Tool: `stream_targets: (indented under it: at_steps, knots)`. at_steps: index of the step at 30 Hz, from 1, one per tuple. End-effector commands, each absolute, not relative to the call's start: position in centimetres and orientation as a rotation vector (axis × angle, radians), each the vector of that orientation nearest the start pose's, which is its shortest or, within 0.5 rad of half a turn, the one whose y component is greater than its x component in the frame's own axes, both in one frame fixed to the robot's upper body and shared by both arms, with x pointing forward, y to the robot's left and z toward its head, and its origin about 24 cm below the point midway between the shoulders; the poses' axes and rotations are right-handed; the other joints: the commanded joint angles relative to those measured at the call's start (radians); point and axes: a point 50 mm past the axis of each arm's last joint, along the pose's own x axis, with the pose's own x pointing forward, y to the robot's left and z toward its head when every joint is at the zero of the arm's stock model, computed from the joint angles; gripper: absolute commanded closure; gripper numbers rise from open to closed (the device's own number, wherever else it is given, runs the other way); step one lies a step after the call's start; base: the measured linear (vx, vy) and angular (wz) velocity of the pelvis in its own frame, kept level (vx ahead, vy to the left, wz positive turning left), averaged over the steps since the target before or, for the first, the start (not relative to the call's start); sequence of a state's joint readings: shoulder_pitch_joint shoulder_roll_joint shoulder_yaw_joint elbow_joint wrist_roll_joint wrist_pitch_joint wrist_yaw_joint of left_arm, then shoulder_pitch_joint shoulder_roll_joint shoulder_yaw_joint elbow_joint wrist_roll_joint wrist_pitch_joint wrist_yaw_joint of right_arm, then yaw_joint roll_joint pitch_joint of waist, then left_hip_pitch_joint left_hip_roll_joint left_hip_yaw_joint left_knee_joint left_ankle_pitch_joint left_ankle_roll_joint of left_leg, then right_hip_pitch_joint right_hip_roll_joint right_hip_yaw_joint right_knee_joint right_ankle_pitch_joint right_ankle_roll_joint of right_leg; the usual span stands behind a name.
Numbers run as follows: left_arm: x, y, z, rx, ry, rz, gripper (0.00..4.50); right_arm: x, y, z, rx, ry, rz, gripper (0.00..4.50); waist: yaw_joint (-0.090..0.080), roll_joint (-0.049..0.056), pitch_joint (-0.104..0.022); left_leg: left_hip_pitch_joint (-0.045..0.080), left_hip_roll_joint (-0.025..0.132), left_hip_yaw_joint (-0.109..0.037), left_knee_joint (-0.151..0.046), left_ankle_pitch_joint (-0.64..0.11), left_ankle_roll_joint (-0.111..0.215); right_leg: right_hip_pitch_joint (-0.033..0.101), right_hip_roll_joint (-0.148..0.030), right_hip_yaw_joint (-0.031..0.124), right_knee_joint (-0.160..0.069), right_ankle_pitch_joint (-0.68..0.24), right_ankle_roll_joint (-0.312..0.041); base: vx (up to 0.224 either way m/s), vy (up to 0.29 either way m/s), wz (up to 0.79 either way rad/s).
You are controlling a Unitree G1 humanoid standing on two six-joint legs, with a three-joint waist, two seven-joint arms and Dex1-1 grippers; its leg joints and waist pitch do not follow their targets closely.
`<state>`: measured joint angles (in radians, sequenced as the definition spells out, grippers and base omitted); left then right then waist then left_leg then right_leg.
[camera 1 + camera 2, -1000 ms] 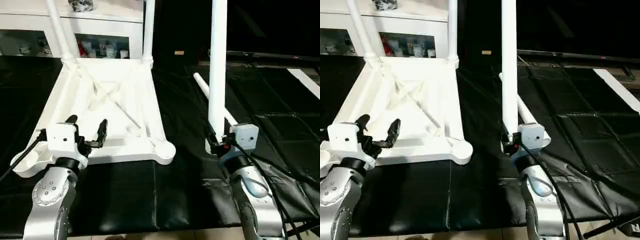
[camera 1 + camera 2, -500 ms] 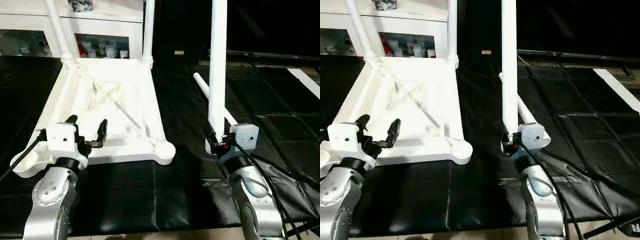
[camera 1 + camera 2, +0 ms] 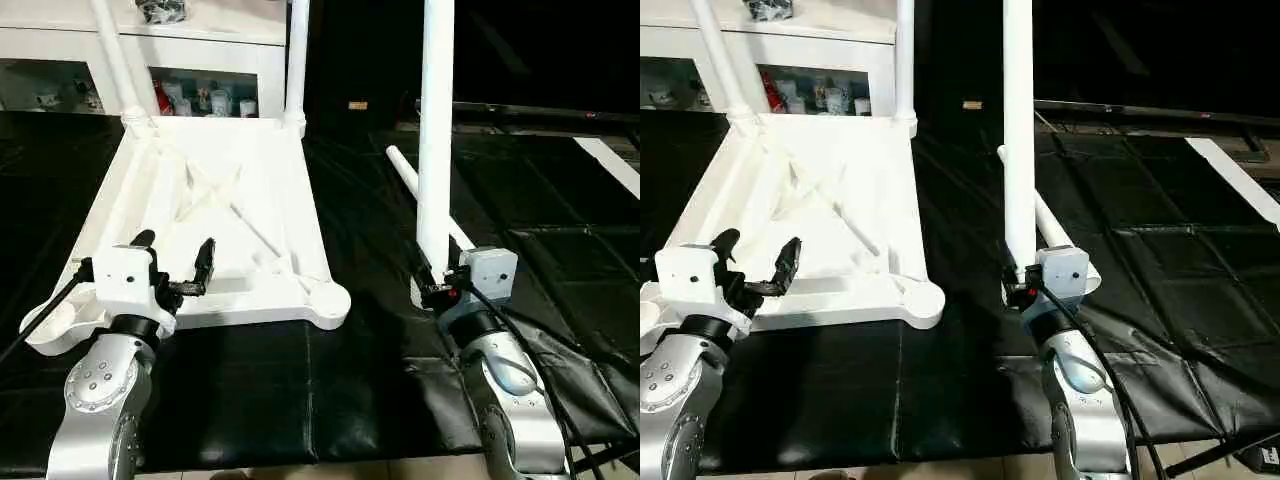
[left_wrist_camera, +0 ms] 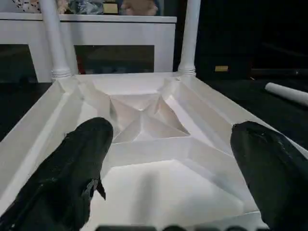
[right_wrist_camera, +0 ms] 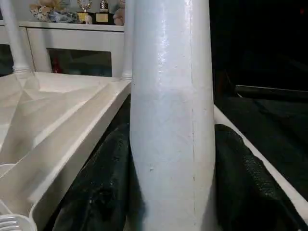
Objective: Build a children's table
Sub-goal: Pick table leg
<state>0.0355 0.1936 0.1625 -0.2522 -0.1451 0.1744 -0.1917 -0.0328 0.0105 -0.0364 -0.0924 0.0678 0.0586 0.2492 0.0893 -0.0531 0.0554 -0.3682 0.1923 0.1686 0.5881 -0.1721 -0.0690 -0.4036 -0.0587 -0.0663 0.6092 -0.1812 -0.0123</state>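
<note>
Lying upside down on the black padded surface (image 3: 260,390), the white plastic rectangular tabletop (image 3: 225,215) shows its ribbed underside facing up. Two white tubular legs stand upright in its far corner sockets: one at the far left corner (image 3: 118,60), one at the far right corner (image 3: 297,60). The near right corner socket (image 3: 330,297) holds no leg.

Left end effector (image 3: 177,264): fingers spread wide, holding nothing, positioned over the near edge of the tabletop by its near left corner. In the left wrist view, both black fingers (image 4: 72,173) stand well apart with the ribbed underside between them.

Right end effector (image 3: 438,283): closed on a third white tubular leg (image 3: 436,130), held upright, to the right of the tabletop and apart from it. The right wrist view shows the black fingers (image 5: 101,192) pressed against both sides of that leg.

A fourth white tubular leg (image 3: 410,175) lies flat on the surface behind the held leg, partly hidden by it.

A white cabinet with glass doors (image 3: 200,60) stands beyond the far edge of the tabletop.
</note>
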Motion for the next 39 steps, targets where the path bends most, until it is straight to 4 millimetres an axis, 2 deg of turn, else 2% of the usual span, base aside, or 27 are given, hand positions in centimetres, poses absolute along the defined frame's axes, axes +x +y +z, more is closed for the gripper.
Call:
stream_targets:
  at_steps: [1,19,28,39]
  knots:
    - [24.11,20.9,8.69,0.072,-0.065,-0.058,0.0,26.04,-14.28,6.69,0.068,-0.076,0.227,2.57,0.0,0.01,-0.047,0.013,0.032,-0.019,-0.082,-0.397,-0.015,0.023,-0.071,0.05,-0.103,-0.465,-0.016,0.0,0.0,0.0]
    - [24.11,20.9,8.69,0.072,-0.065,-0.058,0.0,26.04,-14.28,6.69,0.068,-0.076,0.227,2.57,-0.001,0.009,-0.046,0.013,0.032,-0.021,-0.083,-0.418,-0.022,0.022,-0.07,0.048,-0.107,-0.484,-0.008,0.0,0.0,0.0]
    - [24.11,20.9,8.69,0.072,-0.065,-0.058,0.0,26.04,-14.28,6.69,0.068,-0.076,0.227,2.57,0.0,0.007,-0.048,0.013,0.032,-0.02,-0.083,-0.413,-0.021,0.023,-0.07,0.05,-0.103,-0.452,-0.018,0.0,0.0,0.0]
    - [24.11,20.9,8.69,0.072,-0.065,-0.058,0.0,26.04,-14.28,6.69,0.068,-0.076,0.227,2.57,-0.001,0.008,-0.047,0.014,0.032,-0.022,-0.083,-0.427,-0.023,0.021,-0.071,0.048,-0.107,-0.488,-0.009,0.0,0.0,0.0]
